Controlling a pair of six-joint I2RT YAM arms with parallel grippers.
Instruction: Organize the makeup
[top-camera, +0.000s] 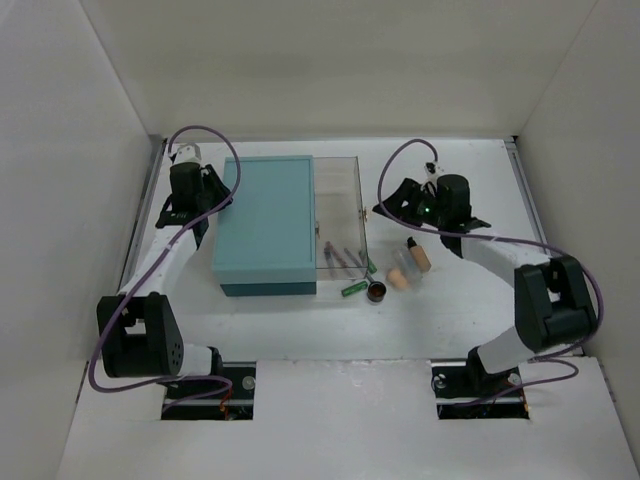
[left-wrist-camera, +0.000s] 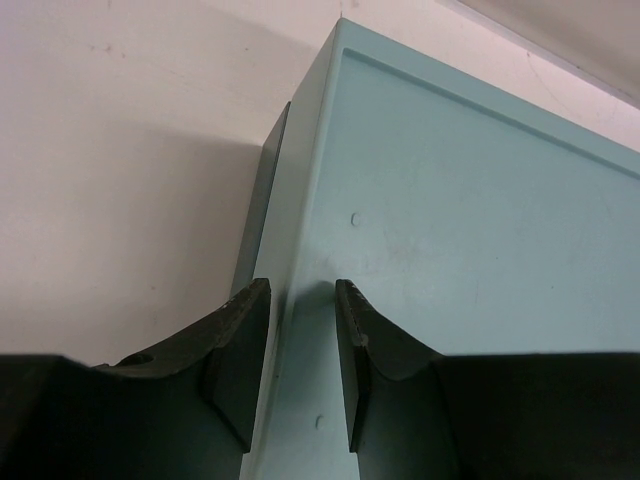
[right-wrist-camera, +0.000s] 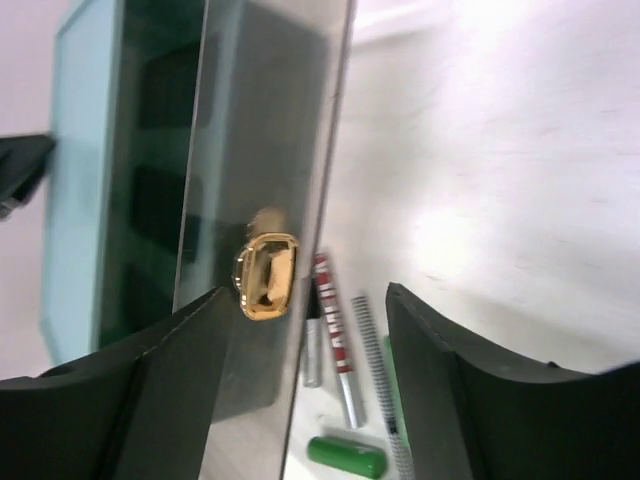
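The makeup lies on the table right of the teal box (top-camera: 265, 225): beige bottle with black cap (top-camera: 418, 256), peach sponge (top-camera: 398, 277), round brown piece (top-camera: 376, 292), green tube (top-camera: 354, 288) and thin pencils (top-camera: 340, 258). My right gripper (top-camera: 395, 208) is open; in the right wrist view (right-wrist-camera: 307, 290) its jaws are just in front of the clear drawer's gold knob (right-wrist-camera: 266, 275), with the red pencil (right-wrist-camera: 333, 330) and a green tube (right-wrist-camera: 346, 456) below. My left gripper (top-camera: 212, 196) is open, its jaws (left-wrist-camera: 302, 283) astride the teal box's left top edge (left-wrist-camera: 300, 200).
The clear drawer is pulled out on the box's right side. White walls enclose the table on three sides. Bare table (top-camera: 480, 180) lies behind and right of the makeup.
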